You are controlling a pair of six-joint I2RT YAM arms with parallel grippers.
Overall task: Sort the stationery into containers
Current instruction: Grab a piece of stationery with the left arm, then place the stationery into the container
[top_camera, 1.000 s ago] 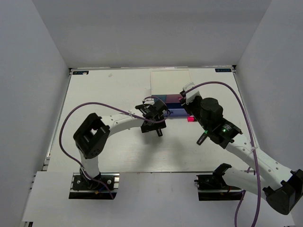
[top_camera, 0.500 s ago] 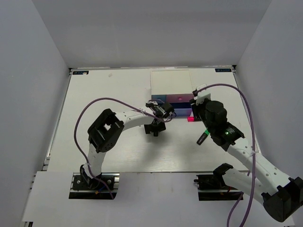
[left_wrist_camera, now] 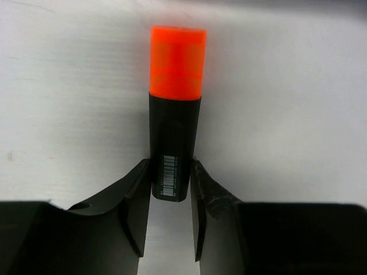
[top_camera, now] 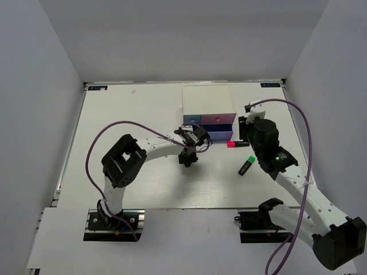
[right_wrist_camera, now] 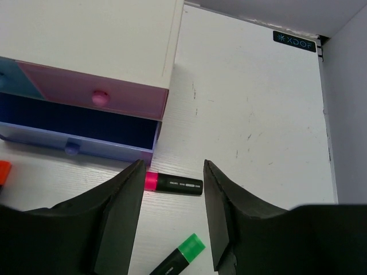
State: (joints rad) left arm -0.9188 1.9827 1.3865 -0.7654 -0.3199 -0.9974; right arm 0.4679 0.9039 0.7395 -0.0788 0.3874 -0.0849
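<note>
My left gripper (left_wrist_camera: 170,166) is shut on the base end of the orange-capped highlighter (left_wrist_camera: 175,109), which lies on the table pointing away from me. In the top view that gripper (top_camera: 188,150) sits just in front of the drawers' left end. The white box (top_camera: 206,98) has a blue drawer (right_wrist_camera: 8,71), a pink drawer (right_wrist_camera: 97,91) and the wider blue-purple drawer (right_wrist_camera: 80,148) pulled out. My right gripper (right_wrist_camera: 172,166) hangs open above the pink-capped highlighter (right_wrist_camera: 175,184), which lies flat by the drawer's right corner. The green-capped highlighter (right_wrist_camera: 180,255) lies nearer. No erasers show.
White walls close in the table (top_camera: 126,114) on the left, back and right. A purple cable loops over each arm. The right arm's wrist (top_camera: 261,134) stands just right of the box.
The left jaws have closed from wide open onto the orange highlighter. The right gripper has swung right, away from the drawers, uncovering the pink and green highlighters.
</note>
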